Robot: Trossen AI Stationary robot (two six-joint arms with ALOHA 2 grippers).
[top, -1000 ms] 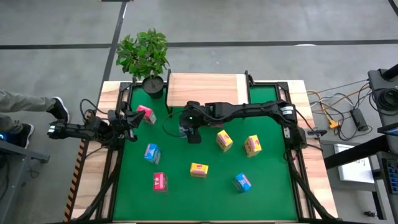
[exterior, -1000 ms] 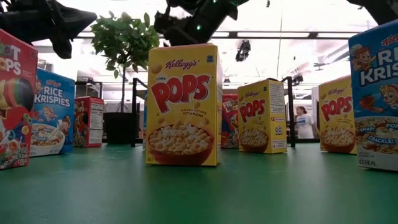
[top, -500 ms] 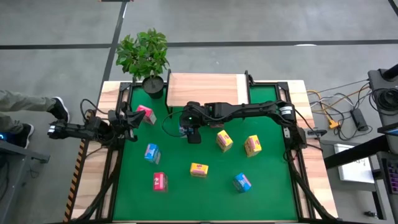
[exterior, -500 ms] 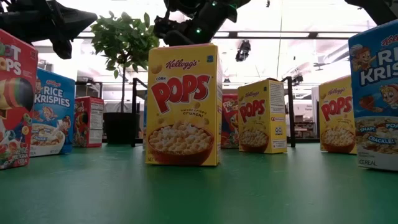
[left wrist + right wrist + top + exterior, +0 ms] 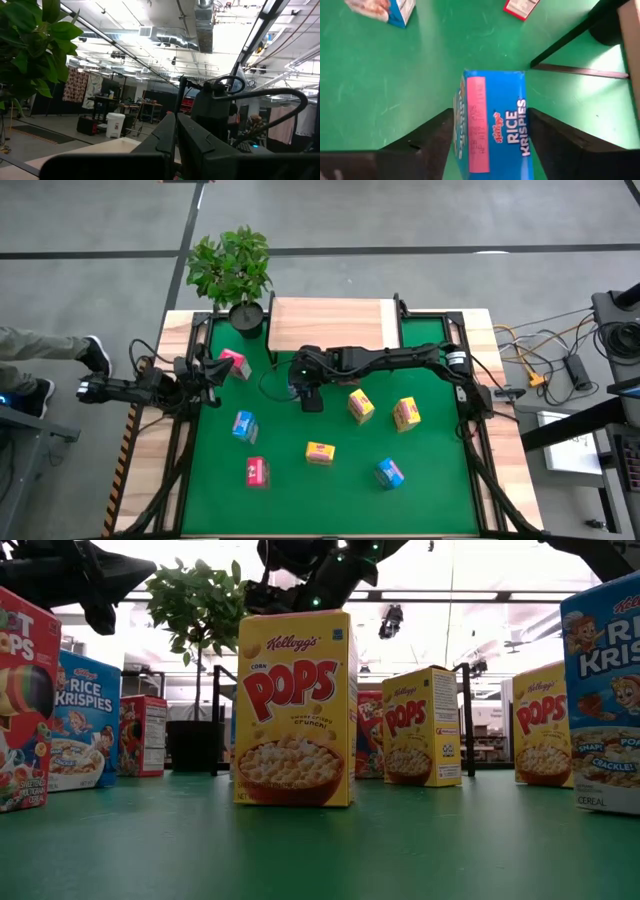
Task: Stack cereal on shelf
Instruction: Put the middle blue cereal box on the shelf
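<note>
The right pincer [image 5: 490, 145] straddles an upright blue cereal box [image 5: 492, 120] on the green mat [image 5: 330, 500] near the shelf [image 5: 330, 325], fingers apart beside it; the left pincer [image 5: 207, 376] waits clenched at the surface's left edge.

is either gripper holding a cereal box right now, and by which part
The right gripper straddles a blue Rice Krispies box, fingers beside its two broad faces; a firm grip cannot be told. Left gripper holds nothing.

Right claw [image 5: 297, 388] fingers spread; left claw [image 5: 212, 376] closed.

Grey concrete floor [image 5: 420, 220] — exposed ceiling ducts [image 5: 200, 30]
</note>
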